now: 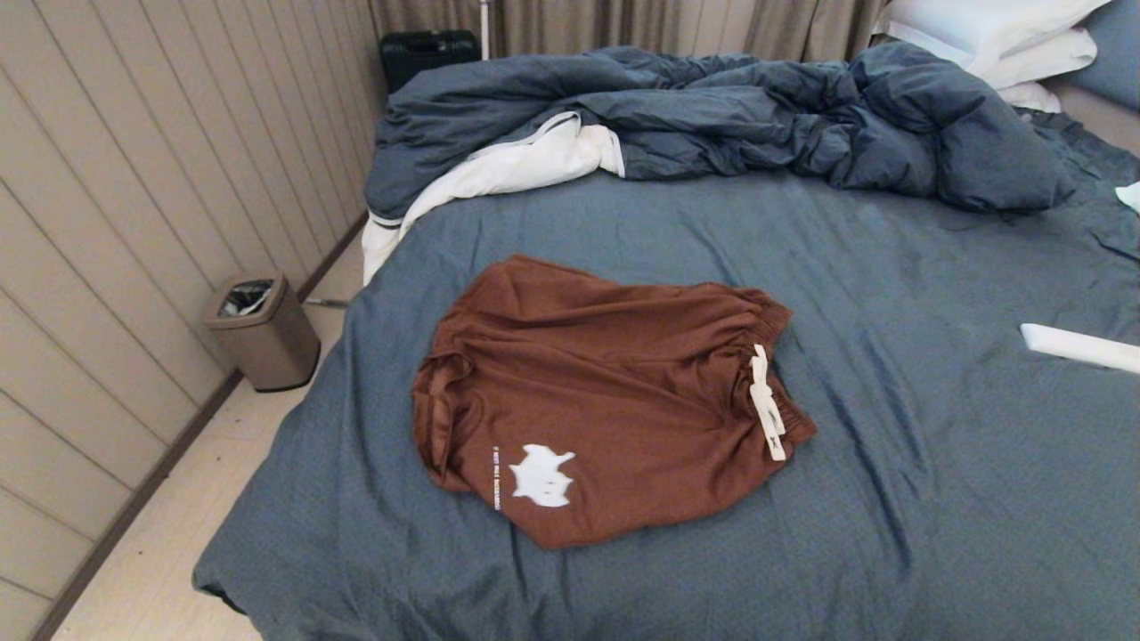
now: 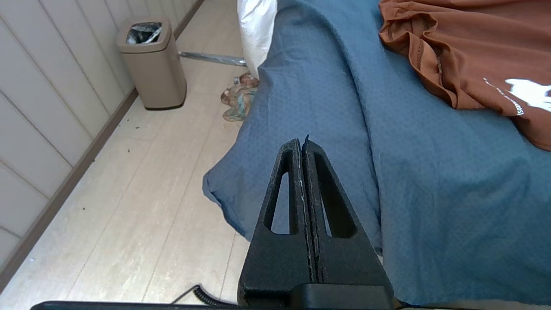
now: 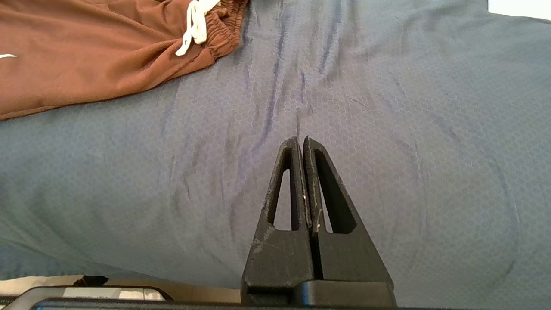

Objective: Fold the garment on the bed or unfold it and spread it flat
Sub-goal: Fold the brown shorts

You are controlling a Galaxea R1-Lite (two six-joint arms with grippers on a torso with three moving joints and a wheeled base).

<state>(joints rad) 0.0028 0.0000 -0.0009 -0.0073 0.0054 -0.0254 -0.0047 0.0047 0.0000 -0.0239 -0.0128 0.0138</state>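
The rust-brown shorts (image 1: 597, 392) lie rumpled on the slate-blue bed sheet (image 1: 935, 463), with the white drawstring (image 1: 766, 405) at the waistband on the right and the white print (image 1: 541, 476) near the front hem. Neither arm shows in the head view. My left gripper (image 2: 301, 144) is shut and empty, hanging over the bed's near left corner, apart from the shorts (image 2: 473, 47). Over bare sheet my right gripper (image 3: 300, 143) is also shut and empty, well short of the shorts (image 3: 94, 56) and their drawstring (image 3: 196, 26).
A bunched blue duvet (image 1: 730, 116) with white lining lies across the far side, white pillows (image 1: 989, 36) at the back right. A white flat object (image 1: 1082, 347) rests at the right edge. A tan bin (image 1: 261, 329) and crumpled cloth (image 2: 238, 97) are on the floor at left.
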